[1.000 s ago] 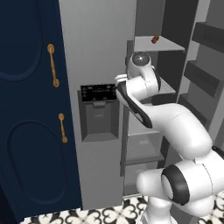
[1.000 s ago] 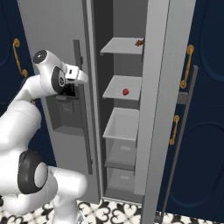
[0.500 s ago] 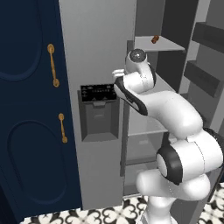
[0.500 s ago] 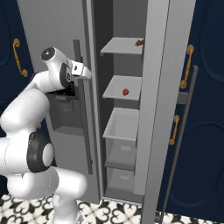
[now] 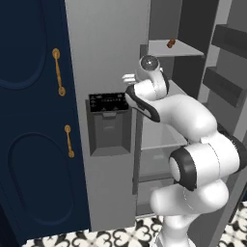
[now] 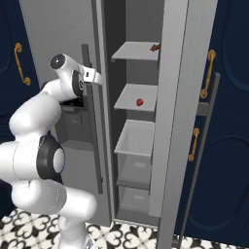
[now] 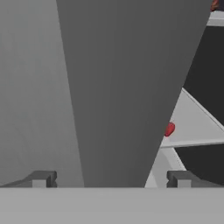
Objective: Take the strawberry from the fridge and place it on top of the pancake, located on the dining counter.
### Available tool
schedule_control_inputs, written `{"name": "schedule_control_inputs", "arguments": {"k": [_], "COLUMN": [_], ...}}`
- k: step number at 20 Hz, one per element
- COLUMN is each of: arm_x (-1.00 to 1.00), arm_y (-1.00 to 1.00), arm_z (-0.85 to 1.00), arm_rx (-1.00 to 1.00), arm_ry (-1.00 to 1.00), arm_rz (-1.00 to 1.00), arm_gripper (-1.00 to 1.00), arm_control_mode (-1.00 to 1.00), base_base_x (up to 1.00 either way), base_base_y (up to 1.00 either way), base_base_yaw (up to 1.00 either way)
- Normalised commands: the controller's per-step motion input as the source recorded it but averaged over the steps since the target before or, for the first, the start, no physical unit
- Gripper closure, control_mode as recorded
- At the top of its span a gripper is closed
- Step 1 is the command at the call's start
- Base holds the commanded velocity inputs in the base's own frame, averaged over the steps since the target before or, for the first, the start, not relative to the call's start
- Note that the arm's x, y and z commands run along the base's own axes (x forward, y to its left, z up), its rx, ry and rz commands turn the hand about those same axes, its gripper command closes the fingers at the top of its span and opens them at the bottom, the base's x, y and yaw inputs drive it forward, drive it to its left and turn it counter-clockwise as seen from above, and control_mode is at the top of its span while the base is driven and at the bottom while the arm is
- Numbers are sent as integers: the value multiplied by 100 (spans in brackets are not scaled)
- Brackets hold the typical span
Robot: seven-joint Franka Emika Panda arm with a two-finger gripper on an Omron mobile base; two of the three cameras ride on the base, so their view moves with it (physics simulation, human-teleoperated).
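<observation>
The strawberry point(image 6: 139, 102) is a tiny red fruit lying on the second shelf inside the open fridge point(image 6: 133, 53). In the hand view the strawberry point(image 7: 169, 129) peeks out from behind the grey edge of the left fridge door point(image 7: 131, 87). My gripper point(image 7: 111, 179) is open, with that door edge showing between its widely spread fingertips point(image 7: 41, 178). From the base views my gripper point(image 6: 95, 77) hovers at the door edge above the black dispenser panel point(image 5: 108, 103), left of the strawberry and apart from it. The pancake and the dining counter are out of view.
A brownish-orange oblong item point(image 6: 154, 47) lies on the top shelf. Grey drawers point(image 6: 136, 141) sit under the strawberry's shelf. The right fridge door point(image 6: 182, 107) stands open. Navy cabinets with gold handles point(image 5: 58, 72) flank the fridge.
My hand has crept a little toward the fridge opening along the left door edge, and the arm's elbow has swung in behind it. The strawberry has not moved.
</observation>
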Motion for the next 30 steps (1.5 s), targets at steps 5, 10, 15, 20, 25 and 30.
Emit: {"name": "schedule_control_inputs", "arguments": {"k": [5,10,15,20,25,30], "arm_x": [45,57,9,-92,-100,-100], "arm_y": [0,0,8,24,37,46], "arm_z": [-10,-12,-2,0,0,1], "arm_rx": [0,0,0,0,2,4], "arm_ry": [-3,0,0,0,0,0], "arm_rz": [0,0,0,3,4,1], "arm_gripper": [-100,100,100,100,100,100], "arm_control_mode": [-100,-100,-100,-100,-100,-100], "base_base_x": [0,0,0,0,0,0], "base_base_y": [0,0,0,0,0,0], "base_base_yaw": [0,0,0,0,0,0]}}
